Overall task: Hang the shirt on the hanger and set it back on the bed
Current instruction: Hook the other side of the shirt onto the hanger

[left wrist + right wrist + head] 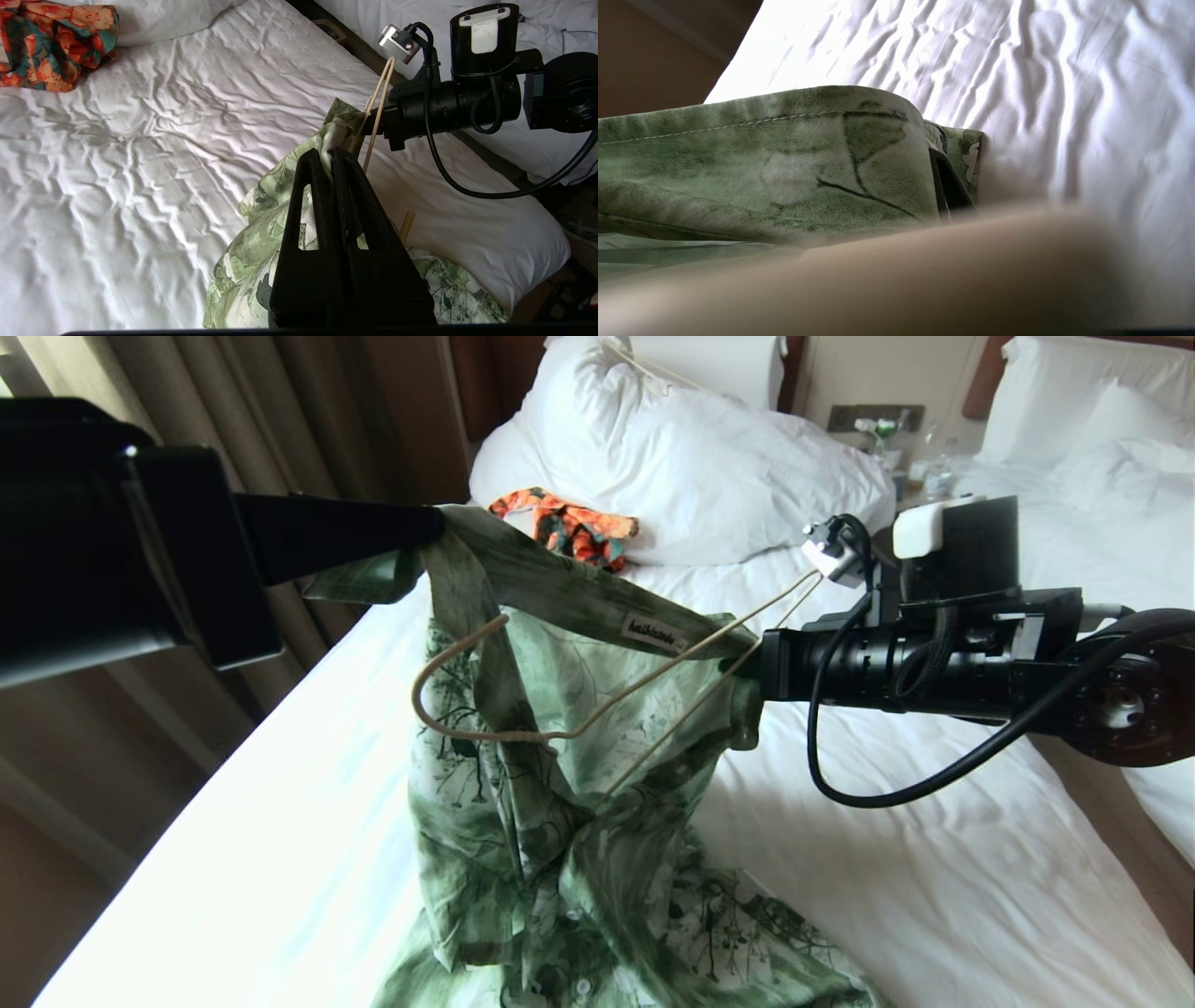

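The green flower-print shirt (541, 859) hangs above the bed (233, 859) by its collar, which is stretched between both grippers, while its lower part lies crumpled on the sheet. My left gripper (437, 523) is shut on one end of the collar; its black fingers (322, 186) pinch the fabric (243, 252). At the other end, by the white neck label, my right gripper (754, 658) is shut on the collar (784, 163). The cream wire hanger (672, 664) sits partly inside the shirt. Its hook pokes out on the left and one shoulder sticks up past the right wrist (379, 93). Whether the wire is also clamped is hidden.
An orange-and-dark-green garment (569, 527) lies in front of the big white pillows (709, 467). Curtains (187, 392) hang along the bed's left side. On the right are a nightstand with bottles (915, 457) and a second white bed (1102, 476).
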Tool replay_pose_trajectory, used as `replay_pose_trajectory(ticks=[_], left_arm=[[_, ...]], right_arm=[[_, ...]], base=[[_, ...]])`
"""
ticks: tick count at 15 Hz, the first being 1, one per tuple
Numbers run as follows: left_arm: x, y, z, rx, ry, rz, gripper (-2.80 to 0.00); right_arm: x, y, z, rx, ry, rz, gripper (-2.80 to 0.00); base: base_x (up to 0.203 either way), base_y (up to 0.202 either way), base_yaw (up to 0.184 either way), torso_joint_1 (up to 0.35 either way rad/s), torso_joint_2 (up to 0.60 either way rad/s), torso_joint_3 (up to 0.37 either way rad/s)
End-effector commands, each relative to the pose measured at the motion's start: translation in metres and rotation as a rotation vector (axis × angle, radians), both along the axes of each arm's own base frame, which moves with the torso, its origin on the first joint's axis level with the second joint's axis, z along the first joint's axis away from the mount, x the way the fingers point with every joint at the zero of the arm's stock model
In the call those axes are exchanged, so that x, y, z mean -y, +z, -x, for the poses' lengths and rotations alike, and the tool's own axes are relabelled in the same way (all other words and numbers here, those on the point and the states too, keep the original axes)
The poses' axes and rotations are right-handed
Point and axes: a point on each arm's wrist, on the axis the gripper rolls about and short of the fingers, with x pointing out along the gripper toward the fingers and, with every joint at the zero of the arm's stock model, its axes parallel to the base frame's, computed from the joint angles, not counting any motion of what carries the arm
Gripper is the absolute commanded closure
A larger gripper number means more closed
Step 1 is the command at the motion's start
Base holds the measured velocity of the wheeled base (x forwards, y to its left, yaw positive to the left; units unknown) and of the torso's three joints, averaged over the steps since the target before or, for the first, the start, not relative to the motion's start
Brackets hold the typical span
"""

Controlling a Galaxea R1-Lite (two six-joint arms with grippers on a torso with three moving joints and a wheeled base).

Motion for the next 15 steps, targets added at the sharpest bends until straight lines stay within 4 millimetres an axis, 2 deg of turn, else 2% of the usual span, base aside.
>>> replay_pose_trajectory(ticks=[1,3,4,6,10,13,15], left_arm=[[0.005,-0.003,-0.005,-0.014,0.001,-0.016,0.0],[0.009,-0.013,-0.007,-0.04,0.0,-0.043,0.0],[0.013,-0.025,-0.008,-0.067,-0.008,-0.075,0.0],[0.024,-0.038,-0.016,-0.107,-0.012,-0.095,0.0],[0.04,-0.046,-0.038,-0.109,0.018,-0.092,0.0],[0.047,-0.054,-0.049,-0.131,0.031,-0.109,0.0],[0.053,-0.051,-0.059,-0.13,0.046,-0.105,0.0]], right_arm=[[0.001,-0.001,0.001,0.008,0.007,0.025,0.0],[0.004,0.001,-0.001,0.026,0.001,0.036,0.0],[0.006,0.001,-0.003,0.031,-0.004,0.042,0.0],[0.006,-0.006,-0.007,0.035,0.005,0.084,0.0],[0.011,-0.02,-0.011,0.017,0.017,0.176,0.0],[0.027,-0.027,-0.021,0.021,-0.013,0.234,0.0],[0.036,-0.029,-0.025,0.007,-0.038,0.238,0.0]], base=[[0.0,0.0,0.0,0.0,0.0,0.0],[0.0,0.0,0.0,0.0,0.0,0.0],[0.0,0.0,0.0,0.0,0.0,0.0],[0.0,0.0,0.0,0.0,0.0,0.0],[0.0,0.0,0.0,0.0,0.0,0.0],[0.0,0.0,0.0,0.0,0.0,0.0],[0.0,0.0,0.0,0.0,0.0,0.0]])
